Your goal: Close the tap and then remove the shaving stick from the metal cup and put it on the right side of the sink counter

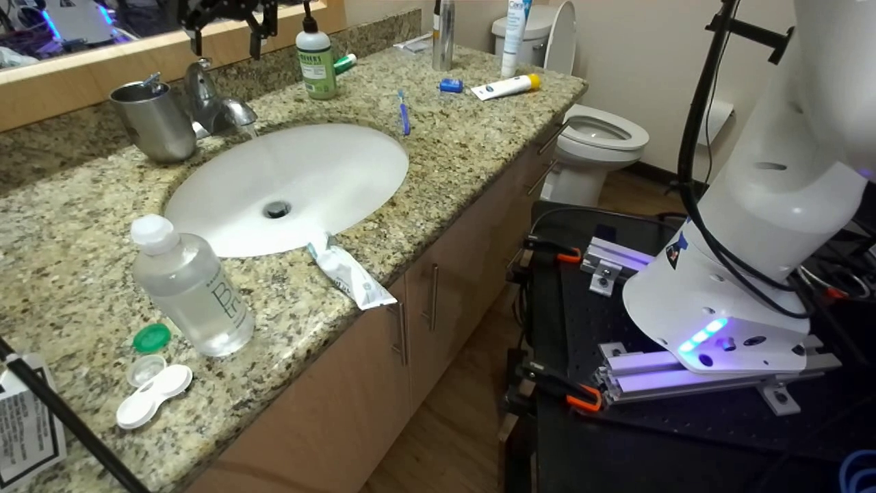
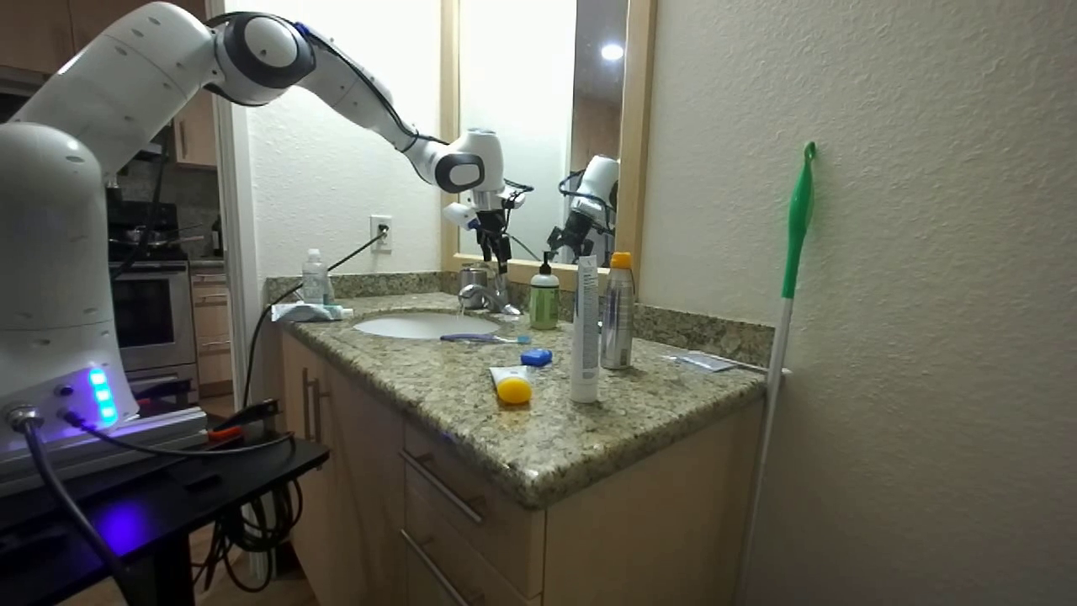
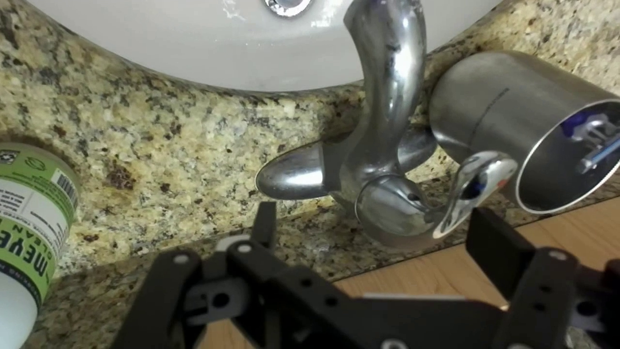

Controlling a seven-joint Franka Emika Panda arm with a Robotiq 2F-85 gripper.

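Observation:
The chrome tap stands behind the white basin, and a thin stream of water falls from its spout. In the wrist view the tap has its lever turned toward the metal cup. The steel cup also shows in an exterior view, beside the tap. The shaving stick leans inside the cup, its handle at the rim. My gripper is open and empty, its fingers spread either side of the tap's lever; it also hangs above the tap in both exterior views. The sink counter is speckled granite.
A green soap bottle stands close to the tap. A mirror rises behind. A toothbrush, blue box, tubes and spray can occupy the counter's far end. A clear bottle stands at the opposite end.

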